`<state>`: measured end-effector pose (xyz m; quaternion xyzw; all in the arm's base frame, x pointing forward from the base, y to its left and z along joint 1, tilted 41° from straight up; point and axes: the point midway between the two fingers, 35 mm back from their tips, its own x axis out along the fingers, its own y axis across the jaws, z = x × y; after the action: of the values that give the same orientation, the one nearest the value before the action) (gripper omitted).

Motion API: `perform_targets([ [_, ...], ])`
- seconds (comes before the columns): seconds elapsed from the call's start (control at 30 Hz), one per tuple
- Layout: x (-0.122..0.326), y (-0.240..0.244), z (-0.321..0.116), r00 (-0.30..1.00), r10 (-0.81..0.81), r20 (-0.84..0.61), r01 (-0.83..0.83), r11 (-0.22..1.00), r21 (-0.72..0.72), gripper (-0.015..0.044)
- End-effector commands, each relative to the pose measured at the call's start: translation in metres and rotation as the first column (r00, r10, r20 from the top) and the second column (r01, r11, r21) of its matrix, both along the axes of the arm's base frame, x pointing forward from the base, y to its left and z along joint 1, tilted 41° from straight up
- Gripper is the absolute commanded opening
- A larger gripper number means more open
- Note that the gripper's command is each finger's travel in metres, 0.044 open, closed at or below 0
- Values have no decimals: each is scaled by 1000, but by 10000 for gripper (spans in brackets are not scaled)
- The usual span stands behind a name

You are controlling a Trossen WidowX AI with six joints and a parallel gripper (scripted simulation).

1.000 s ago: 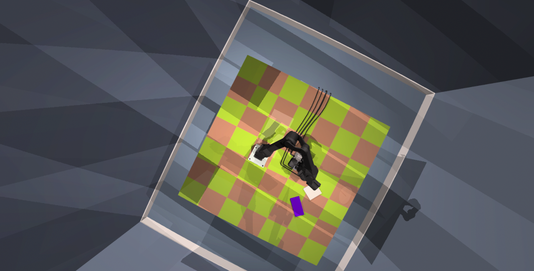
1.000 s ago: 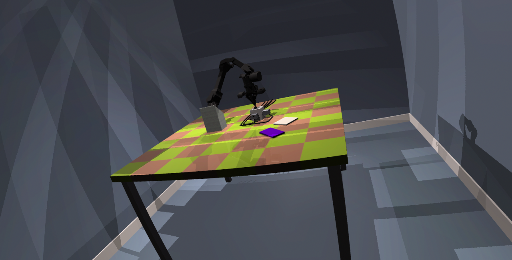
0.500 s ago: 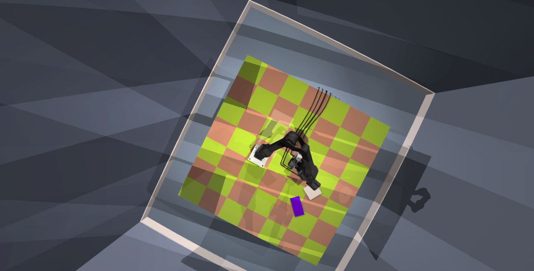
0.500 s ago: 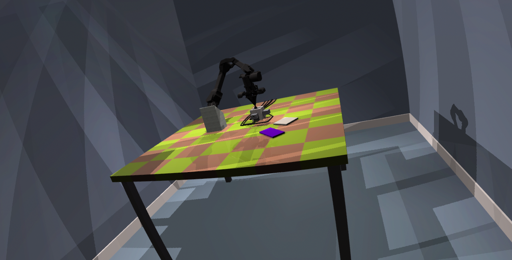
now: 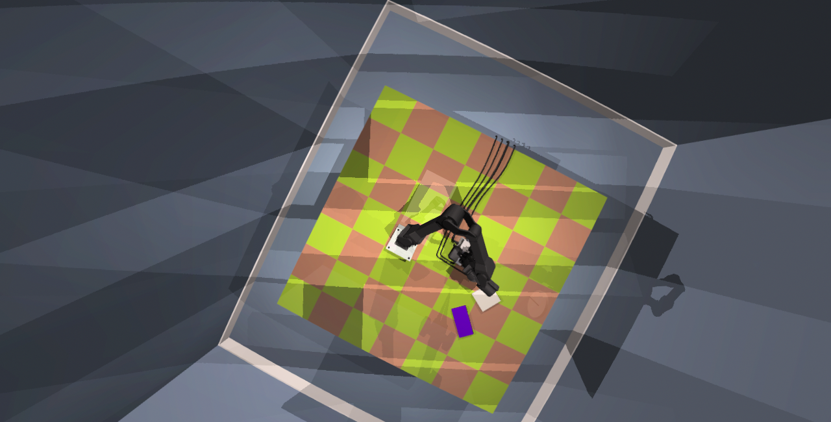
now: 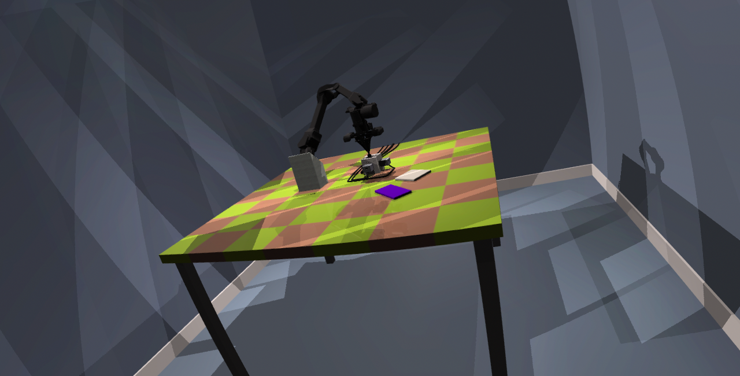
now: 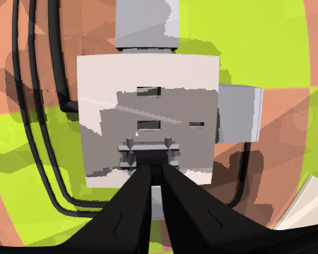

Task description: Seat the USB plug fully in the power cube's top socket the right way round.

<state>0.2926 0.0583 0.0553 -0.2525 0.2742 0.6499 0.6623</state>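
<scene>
Fingers: nearly together, clamped on the USB plug; the fingers [image 6: 365, 147] reach down over the near edge of the cube's top in the wrist view.
Room at the fingers: the bare cube top and its other slots lie beyond them; a grey block [image 7: 157, 202] sticks out beneath them.
USB plug: the dark plug [image 7: 152, 159] is between the fingertips, at the socket within a grey bracket [image 7: 148, 147].
Plug direction: tip down toward the cube, its wide side running left to right in the wrist view, parallel to the two larger slots; which way round, and how deep, cannot be told.
Power cube: the white cube [image 5: 465, 245] [image 6: 368, 163] [image 7: 106, 70] stands on the worktop [image 5: 493, 396] [image 6: 465, 213] [image 7: 254, 35], well inside its edges.
Cables: black cables [image 5: 500, 173] [image 6: 362, 180] [image 7: 54, 53] run around the cube.
Slabs: a white slab [image 5: 486, 299] [image 6: 413, 174] [image 7: 305, 202] and a purple slab [image 5: 462, 321] [image 6: 393, 191] lie flat, apart from the cube.
</scene>
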Motion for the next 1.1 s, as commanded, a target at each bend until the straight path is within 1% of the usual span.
perform_targets([
  [0.0,-1,2,-1,1000,3,-3,-3,1000,1,0],
  [0.33,-1,2,-1,1000,3,-3,-3,1000,1,0],
  [0.43,0,0,0,1000,0,0,0,1000,0,79],
  [0.47,0,0,0,1000,0,0,0,1000,0,95],
  [1.07,0,0,0,1000,0,1,0,1000,0,95],
])
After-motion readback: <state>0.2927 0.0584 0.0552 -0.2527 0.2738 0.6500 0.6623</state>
